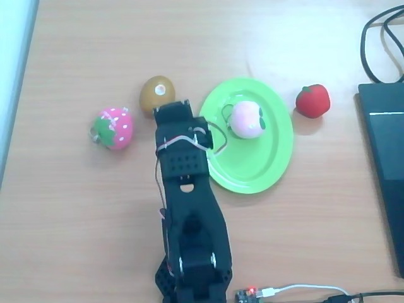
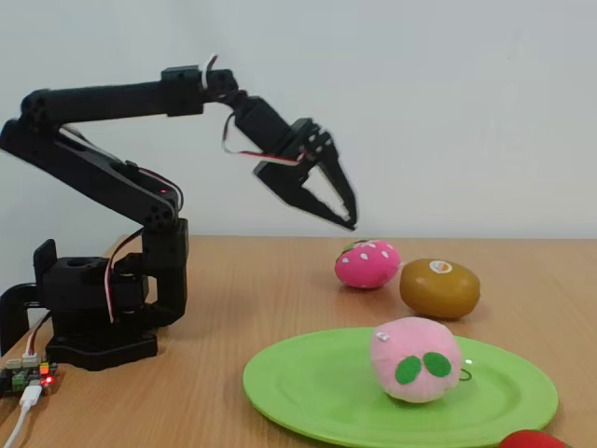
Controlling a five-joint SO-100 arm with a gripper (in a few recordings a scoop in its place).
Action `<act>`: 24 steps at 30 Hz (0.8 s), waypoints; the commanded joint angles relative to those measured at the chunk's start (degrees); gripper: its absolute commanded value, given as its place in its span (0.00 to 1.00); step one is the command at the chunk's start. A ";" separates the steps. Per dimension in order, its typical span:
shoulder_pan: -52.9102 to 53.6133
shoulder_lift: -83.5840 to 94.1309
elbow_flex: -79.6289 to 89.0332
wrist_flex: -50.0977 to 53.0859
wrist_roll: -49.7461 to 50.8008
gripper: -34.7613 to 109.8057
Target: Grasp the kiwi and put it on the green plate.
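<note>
My jaws (image 2: 338,203) hang shut and empty above the kiwi (image 2: 439,287); descending crooked, I judge, could knock it toward the strawberry (image 2: 367,263).

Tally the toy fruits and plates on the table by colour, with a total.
Olive-brown: 1, the kiwi
Pink with green: 1, the strawberry
Pale pink: 1, the peach-like ball, lying on the plate
Red: 1, the red fruit
Lime green: 1, the green plate
Total: 5
</note>
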 commanded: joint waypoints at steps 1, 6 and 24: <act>2.02 -4.66 -6.50 -2.29 -0.97 0.20; 5.01 -14.15 -13.89 -5.98 -7.21 0.20; 1.85 -36.83 -42.45 10.99 -42.54 0.21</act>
